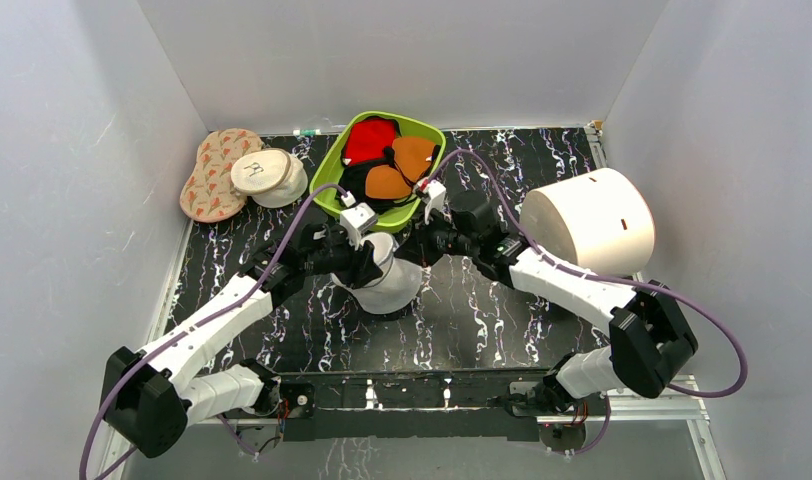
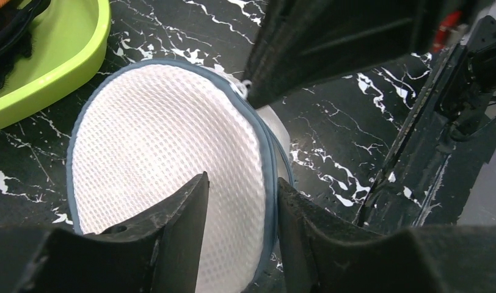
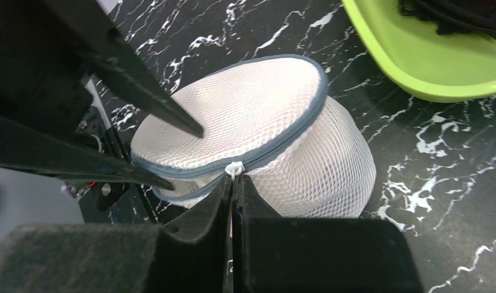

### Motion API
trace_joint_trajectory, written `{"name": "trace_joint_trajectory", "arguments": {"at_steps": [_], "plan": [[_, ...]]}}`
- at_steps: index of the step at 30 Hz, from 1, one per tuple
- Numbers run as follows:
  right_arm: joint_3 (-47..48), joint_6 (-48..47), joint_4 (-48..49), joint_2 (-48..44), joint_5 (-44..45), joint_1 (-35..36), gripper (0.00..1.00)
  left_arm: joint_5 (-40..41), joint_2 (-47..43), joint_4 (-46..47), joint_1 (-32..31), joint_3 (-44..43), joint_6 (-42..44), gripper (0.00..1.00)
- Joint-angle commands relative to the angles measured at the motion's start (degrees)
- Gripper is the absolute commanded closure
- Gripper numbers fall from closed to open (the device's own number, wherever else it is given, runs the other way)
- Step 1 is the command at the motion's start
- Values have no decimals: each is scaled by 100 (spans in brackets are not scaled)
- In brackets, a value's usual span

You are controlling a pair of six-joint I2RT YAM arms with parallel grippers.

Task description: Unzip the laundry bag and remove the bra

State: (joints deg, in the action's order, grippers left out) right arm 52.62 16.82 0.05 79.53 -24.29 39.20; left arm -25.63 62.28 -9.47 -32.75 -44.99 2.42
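My right gripper [image 3: 233, 183] pinches the white zipper pull [image 3: 234, 168], my left gripper [image 2: 242, 183] is partly open around the rim of the small white mesh laundry bag [image 3: 251, 116], standing lid-up on the black marbled table [image 3: 416, 152] before the lime-green tray [image 3: 429, 73]; I should draw level along the grey zip [image 2: 267, 159], bracing firmly.

The laundry bag [image 3: 258, 122] hides its contents from us; the green tub [image 2: 62, 55] runs off the left wrist view's upper left.
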Motion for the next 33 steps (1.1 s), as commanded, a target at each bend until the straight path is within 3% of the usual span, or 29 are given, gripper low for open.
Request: {"name": "trace_joint_trajectory", "arguments": {"at_steps": [1, 9, 21, 26, 33], "plan": [[161, -43, 364, -192, -243, 167, 100, 176, 53, -18, -15, -79, 10, 57], [301, -71, 253, -69, -105, 623, 100, 245, 71, -22, -19, -87, 4, 61], [215, 46, 240, 10, 603, 650, 100, 140, 6, -24, -17, -91, 12, 99], [202, 235, 83, 92, 1035, 489, 100, 42, -140, 28, -12, -63, -3, 100], [50, 664, 205, 365, 171, -444, 100, 13, -370, 138, -15, 29, -25, 100]]}}
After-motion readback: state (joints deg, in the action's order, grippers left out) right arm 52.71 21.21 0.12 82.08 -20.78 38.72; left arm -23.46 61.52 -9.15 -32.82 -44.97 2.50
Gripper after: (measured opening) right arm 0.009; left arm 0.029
